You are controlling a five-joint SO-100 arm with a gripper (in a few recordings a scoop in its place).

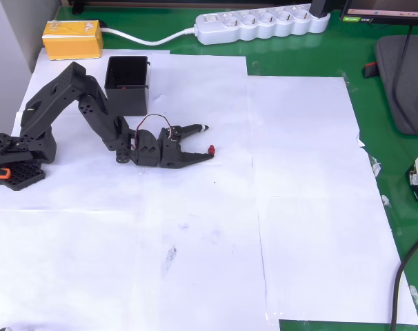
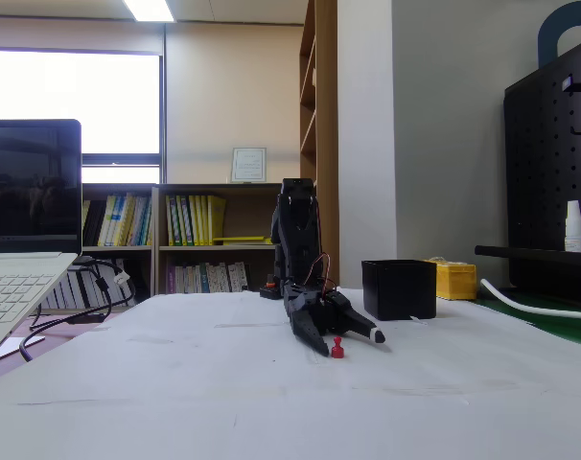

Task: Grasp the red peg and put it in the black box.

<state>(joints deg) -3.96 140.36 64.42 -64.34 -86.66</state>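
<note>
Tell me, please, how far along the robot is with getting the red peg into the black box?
Done: the arm has reached out and the gripper sits low over the paper with its jaws open around the red peg. In hand: the grasp itself; the peg stands on the paper near the lower finger, not yet held. Left: closing on it, lifting, carrying it to the black box and dropping it in.
</note>
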